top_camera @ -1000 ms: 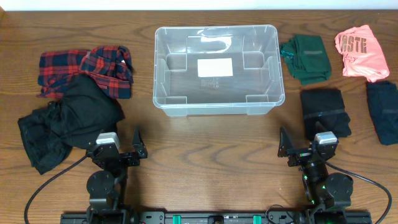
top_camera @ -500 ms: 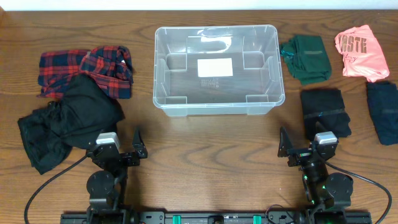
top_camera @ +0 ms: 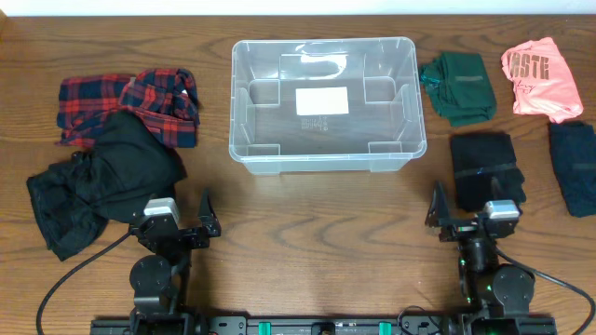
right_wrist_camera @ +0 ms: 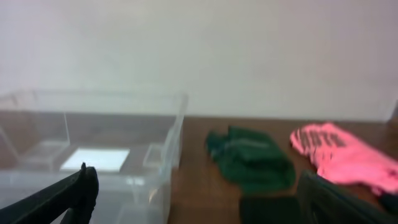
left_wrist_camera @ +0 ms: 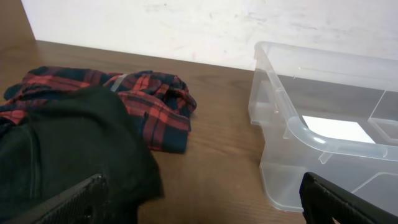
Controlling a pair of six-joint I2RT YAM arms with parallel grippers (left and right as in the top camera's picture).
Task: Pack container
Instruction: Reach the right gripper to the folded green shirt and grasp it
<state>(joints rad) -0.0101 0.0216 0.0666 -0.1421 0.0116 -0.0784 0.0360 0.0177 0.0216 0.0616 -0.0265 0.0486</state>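
Note:
The clear plastic container (top_camera: 244, 156) stands at the table's back centre with nothing inside and a white label (top_camera: 321, 100) on its bottom. It shows at the right of the left wrist view (left_wrist_camera: 298, 127) and at the left of the blurred right wrist view (right_wrist_camera: 177, 118). My left gripper (top_camera: 175, 220) is open and empty near the front edge, next to a black garment (top_camera: 102, 181); in its own view (left_wrist_camera: 202, 205) nothing lies between the fingers. My right gripper (top_camera: 475, 210) is open and empty at the front right, its fingers wide apart in its own view (right_wrist_camera: 199, 199).
A red plaid shirt (top_camera: 130, 100) lies left of the container, behind the black garment. On the right lie a dark green garment (top_camera: 458, 86), a pink shirt (top_camera: 542, 79), a folded black garment (top_camera: 486, 166) and a navy one (top_camera: 573, 166).
My right gripper has shifted a little to the right, toward the folded black garment. The left arm and the clothes have not moved.

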